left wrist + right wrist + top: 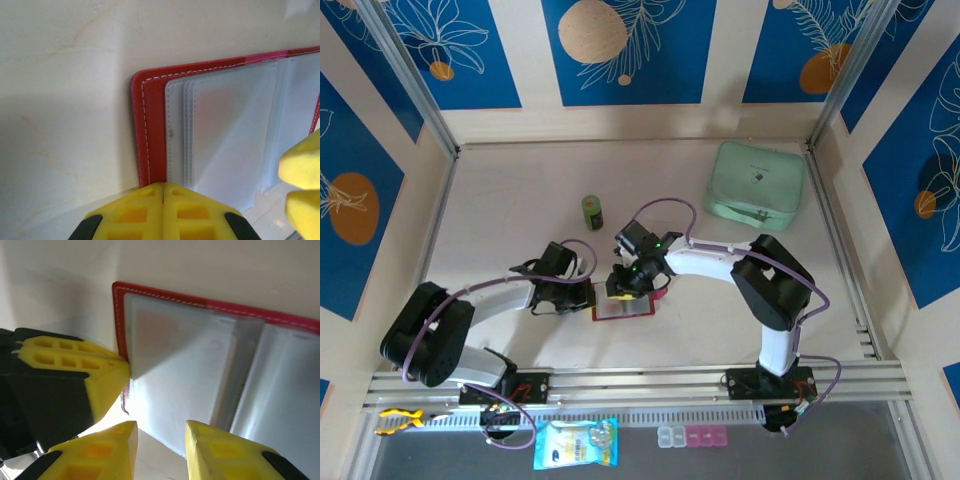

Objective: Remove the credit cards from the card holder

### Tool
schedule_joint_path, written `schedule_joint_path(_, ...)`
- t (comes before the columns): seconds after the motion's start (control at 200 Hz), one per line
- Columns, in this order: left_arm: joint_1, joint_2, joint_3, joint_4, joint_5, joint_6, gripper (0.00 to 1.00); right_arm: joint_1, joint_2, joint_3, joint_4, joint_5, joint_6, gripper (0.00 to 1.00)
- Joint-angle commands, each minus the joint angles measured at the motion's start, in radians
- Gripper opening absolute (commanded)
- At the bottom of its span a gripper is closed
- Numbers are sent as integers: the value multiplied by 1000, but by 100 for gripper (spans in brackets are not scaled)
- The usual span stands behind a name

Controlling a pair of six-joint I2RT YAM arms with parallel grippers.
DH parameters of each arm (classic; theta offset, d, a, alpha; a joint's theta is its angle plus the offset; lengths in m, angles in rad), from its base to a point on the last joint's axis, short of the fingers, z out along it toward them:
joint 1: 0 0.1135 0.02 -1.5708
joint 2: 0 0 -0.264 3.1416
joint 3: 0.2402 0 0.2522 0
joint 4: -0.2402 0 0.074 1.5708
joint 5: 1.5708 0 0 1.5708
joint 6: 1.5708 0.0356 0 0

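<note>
There is one card holder (623, 309), a red wallet lying open and flat on the tabletop (510, 200), near the front and between the two arms. Two sets of yellow fingers meet at it. The left fingers (142, 212) are clenched tight on the wallet's left edge, their tips touching the corner of the top sleeve in the right wrist view. The right fingers (112, 452) stand partly apart, just beside the left ones, and the near edge of the top sleeve reaches into the gap without being pinched.

The wallet holds several frosted clear sleeves (225, 125) stacked over one another. Their left edges overlap too closely for a firm count. A pinkish patch (156, 330) shows through the top sleeve, and I cannot tell whether it is a card.

Farther back on the tabletop sit one mint-green zip pouch (756, 184) at the right and one small dark green can (592, 211) near the middle, both well apart from the wallet. In front of the arm bases lie one yellow toy (400, 418), one blue and white packet (575, 443) and one small clear and pink box (692, 436).

From above, the right fingers cover the wallet's far edge. Both wrist views cut off its right half.
</note>
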Motion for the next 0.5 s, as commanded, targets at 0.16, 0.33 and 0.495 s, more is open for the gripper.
schedule_joint_path(0.16, 12, -10, 7, -49, -36, 30, 2, 8, 67, 43, -42, -39, -6, 31)
schedule_joint_path(0.33, 15, -8, 4, -57, -39, 37, 2, -9, 41, 9, -48, -6, 2, 31)
schedule_joint_path(0.495, 17, -9, 0, -58, -38, 36, 2, -27, 14, -30, -36, -1, 3, 31)
